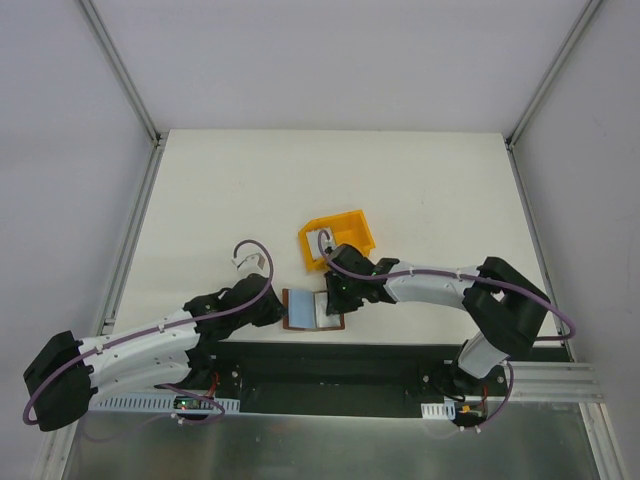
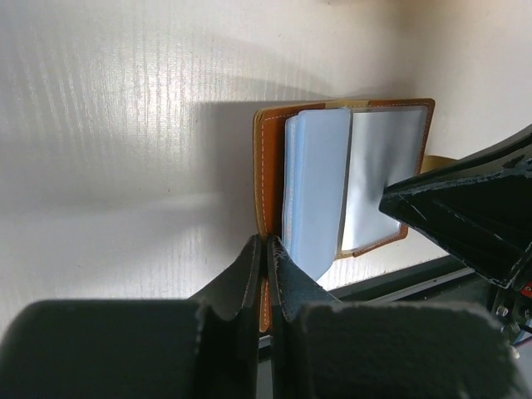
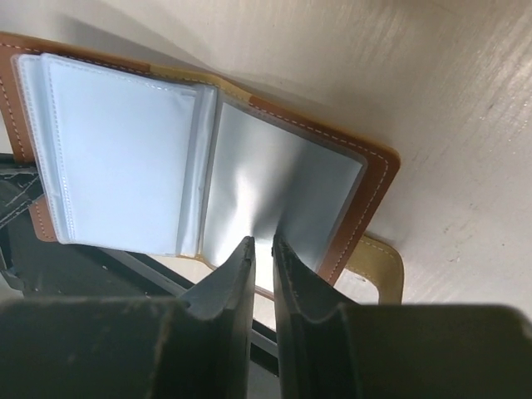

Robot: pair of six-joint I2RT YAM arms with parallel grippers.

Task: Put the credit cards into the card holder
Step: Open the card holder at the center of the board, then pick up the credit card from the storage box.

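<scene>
my left gripper point(image 2: 265, 249) is clamped on the 9 o'clock cover of the card holder point(image 1: 302, 309), which lies open by the 6 o'clock edge of the table point(image 1: 300, 180). my right gripper point(image 3: 263, 248), nearly together, noses the holder's clear sleeve point(image 3: 274, 187); i cannot tell whether it pinches anything. a push could buckle the sleeve or drag the holder loose.

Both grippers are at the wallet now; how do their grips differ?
Left gripper has jaws shut on the wallet's brown cover edge; right gripper shows a thin gap between its jaws. The left pinches leather at the rim; the right's tips sit over a clear sleeve on the other half, hold unclear. Both work the same open wallet.
</scene>
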